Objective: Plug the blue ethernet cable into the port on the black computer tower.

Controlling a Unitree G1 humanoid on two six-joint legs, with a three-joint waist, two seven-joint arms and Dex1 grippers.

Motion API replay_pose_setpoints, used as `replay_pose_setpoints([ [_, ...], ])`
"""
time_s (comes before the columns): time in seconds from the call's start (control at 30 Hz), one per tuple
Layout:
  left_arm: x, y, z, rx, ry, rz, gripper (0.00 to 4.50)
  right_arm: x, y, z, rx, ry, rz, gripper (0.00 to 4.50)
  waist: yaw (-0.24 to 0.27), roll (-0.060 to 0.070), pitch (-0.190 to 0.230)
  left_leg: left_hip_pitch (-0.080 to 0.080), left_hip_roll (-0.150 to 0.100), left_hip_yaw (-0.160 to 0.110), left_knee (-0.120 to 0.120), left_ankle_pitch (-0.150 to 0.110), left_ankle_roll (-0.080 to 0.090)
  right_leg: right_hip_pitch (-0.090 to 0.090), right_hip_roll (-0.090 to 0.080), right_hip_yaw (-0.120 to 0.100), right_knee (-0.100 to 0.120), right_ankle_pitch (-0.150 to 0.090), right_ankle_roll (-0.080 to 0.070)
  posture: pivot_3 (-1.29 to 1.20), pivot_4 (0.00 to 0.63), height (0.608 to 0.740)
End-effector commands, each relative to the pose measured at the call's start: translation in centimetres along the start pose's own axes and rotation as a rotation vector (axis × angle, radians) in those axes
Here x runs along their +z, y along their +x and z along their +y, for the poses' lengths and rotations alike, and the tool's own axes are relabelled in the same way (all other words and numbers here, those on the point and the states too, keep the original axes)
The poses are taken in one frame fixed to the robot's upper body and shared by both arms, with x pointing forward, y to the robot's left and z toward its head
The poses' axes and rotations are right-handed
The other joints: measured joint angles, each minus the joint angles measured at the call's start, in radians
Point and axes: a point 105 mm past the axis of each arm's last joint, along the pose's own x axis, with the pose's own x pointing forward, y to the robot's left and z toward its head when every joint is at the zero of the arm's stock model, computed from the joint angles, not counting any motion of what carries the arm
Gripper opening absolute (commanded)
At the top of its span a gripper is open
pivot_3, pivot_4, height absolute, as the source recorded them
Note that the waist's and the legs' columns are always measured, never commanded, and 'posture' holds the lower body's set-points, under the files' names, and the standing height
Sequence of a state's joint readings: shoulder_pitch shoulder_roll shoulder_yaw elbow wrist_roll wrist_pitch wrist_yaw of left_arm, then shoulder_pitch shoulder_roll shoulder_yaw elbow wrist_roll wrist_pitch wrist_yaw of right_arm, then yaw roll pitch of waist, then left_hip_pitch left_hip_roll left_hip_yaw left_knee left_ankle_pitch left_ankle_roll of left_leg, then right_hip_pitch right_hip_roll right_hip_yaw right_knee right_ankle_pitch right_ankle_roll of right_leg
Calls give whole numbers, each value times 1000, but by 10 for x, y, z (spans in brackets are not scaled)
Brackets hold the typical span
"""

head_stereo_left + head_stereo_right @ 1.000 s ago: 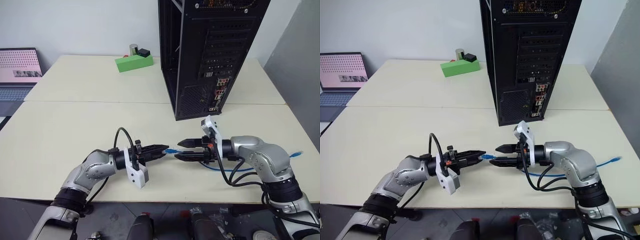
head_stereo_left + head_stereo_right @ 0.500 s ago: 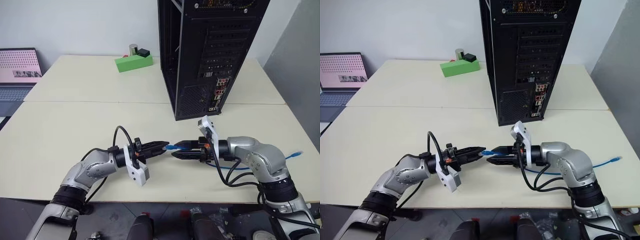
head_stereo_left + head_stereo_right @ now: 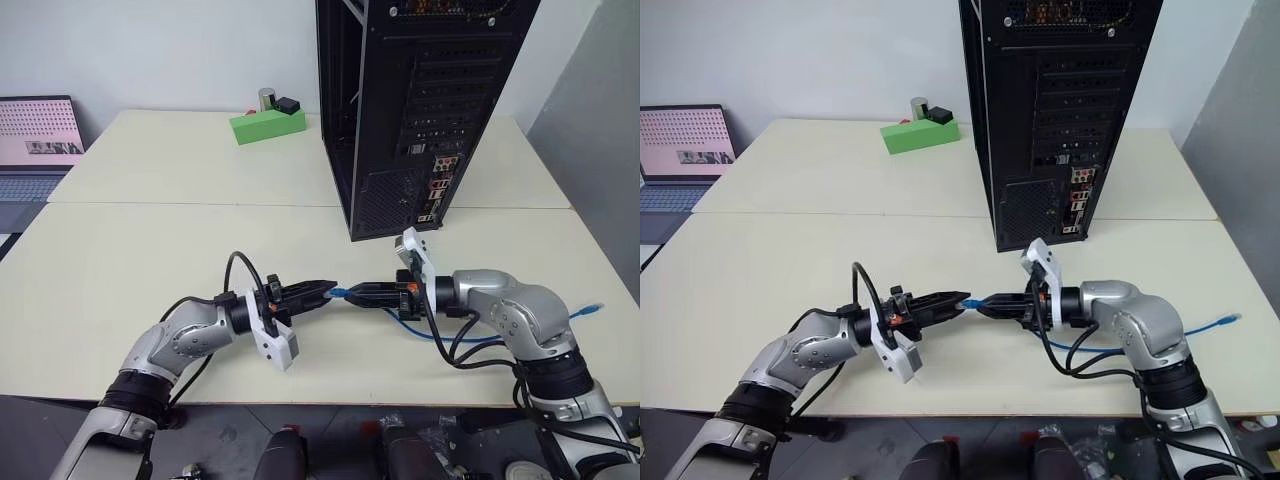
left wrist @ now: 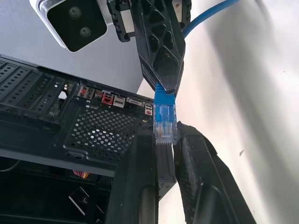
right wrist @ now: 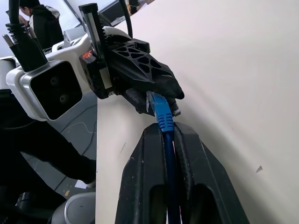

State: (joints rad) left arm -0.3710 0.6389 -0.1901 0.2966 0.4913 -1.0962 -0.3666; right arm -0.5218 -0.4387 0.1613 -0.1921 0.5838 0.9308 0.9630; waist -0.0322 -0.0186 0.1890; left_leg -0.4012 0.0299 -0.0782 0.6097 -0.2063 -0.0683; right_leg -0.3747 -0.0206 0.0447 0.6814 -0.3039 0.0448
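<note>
Your left gripper [image 3: 333, 290] is clamped on the clear plug of the blue ethernet cable [image 3: 983, 301]. Your right gripper [image 3: 981, 306], tip to tip with it, is pinched on the cord just behind that plug. The cord trails off toward three o'clock across the table [image 3: 150, 260]. The black computer tower [image 3: 420, 110] stands at one o'clock, well apart.

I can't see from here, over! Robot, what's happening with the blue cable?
Left gripper shut on plug of thin light-blue ethernet cable. Right gripper shut on cord behind plug. Tall black computer tower beyond, port unplugged. Path clear.
</note>
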Motion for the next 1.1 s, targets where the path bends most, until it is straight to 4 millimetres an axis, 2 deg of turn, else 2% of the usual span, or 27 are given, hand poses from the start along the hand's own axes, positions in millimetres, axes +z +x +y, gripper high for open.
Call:
replay_pose_setpoints([
  [0.03, 7, 2, -2, 17, -17, -23, 254, 12, -2, 8, 48, -47, -15, 0, 0, 0, 0, 0, 0, 0, 0, 0, 0, 0, 0, 0, 0, 0, 0, 0, 150, 740],
  [0.1, 4, 1, -2, 26, -43, -1, 954, 12, -4, 7, 44, -56, -6, 0, 1, 0, 0, 0, 0, 0, 0, 0, 0, 0, 0, 0, 0, 0, 0, 0, 150, 740],
  [0.13, 3, 1, -3, 21, -53, 7, 1000, 12, -5, 6, 40, -59, -3, 0, 1, 0, 0, 0, 0, 0, 0, 0, 0, 0, 0, 0, 0, 0, 0, 0, 150, 740],
  [0.3, -10, -6, -6, 18, -150, 86, 1940, 12, -16, -1, -22, -99, 14, 0, 0, 0, 0, 0, 0, 0, 0, 0, 0, 0, 0, 0, 0, 0, 0, 0, 150, 740],
  [0.43, -16, -7, -5, 75, -324, 156, 2650, 20, -34, -14, -168, -153, -22, 0, 0, 0, 0, 0, 0, 0, 0, 0, 0, 0, 0, 0, 0, 0, 0, 0, 150, 740],
  [0.5, -13, -2, -10, 105, -545, 173, 2952, 26, -47, -25, -284, -177, -55, 0, 0, 0, 0, 0, 0, 0, 0, 0, 0, 0, 0, 0, 0, 0, 0, 0, 150, 740],
  [0.57, -8, 3, -14, 106, -697, 175, 2952, 30, -59, -33, -387, -205, -85, 0, 0, 0, 0, -1, 0, 0, 0, 0, 0, 0, 0, 0, 0, 0, 0, 0, 150, 740],
  [0.63, -5, 9, -10, 156, -840, 182, 2952, 35, -69, -40, -480, -214, -125, 0, 0, 0, 0, -1, 0, 0, 0, 0, 0, 0, -1, 0, 0, 0, 0, 0, 150, 740],
  [0.73, -4, 23, 1, 205, -954, 194, 2952, 42, -85, -52, -631, -225, -169, 0, 0, 0, 0, 0, 0, -1, 0, 0, 0, 0, 0, -1, 1, 0, 0, 0, 150, 740],
  [0.87, -6, 47, 25, 292, -1020, 193, 2952, 48, -106, -68, -823, -241, -208, 0, 1, 0, 0, 0, 0, -1, 0, 0, 0, 0, 0, 0, 0, 0, 0, 0, 150, 740],
  [1.1, -7, 89, 47, 364, -1059, 220, 2952, 57, -123, -78, -988, -259, -249, 0, 0, 0, 0, 0, -1, -1, 0, 0, 0, 0, 0, 0, 0, 0, 0, 0, 150, 740],
])
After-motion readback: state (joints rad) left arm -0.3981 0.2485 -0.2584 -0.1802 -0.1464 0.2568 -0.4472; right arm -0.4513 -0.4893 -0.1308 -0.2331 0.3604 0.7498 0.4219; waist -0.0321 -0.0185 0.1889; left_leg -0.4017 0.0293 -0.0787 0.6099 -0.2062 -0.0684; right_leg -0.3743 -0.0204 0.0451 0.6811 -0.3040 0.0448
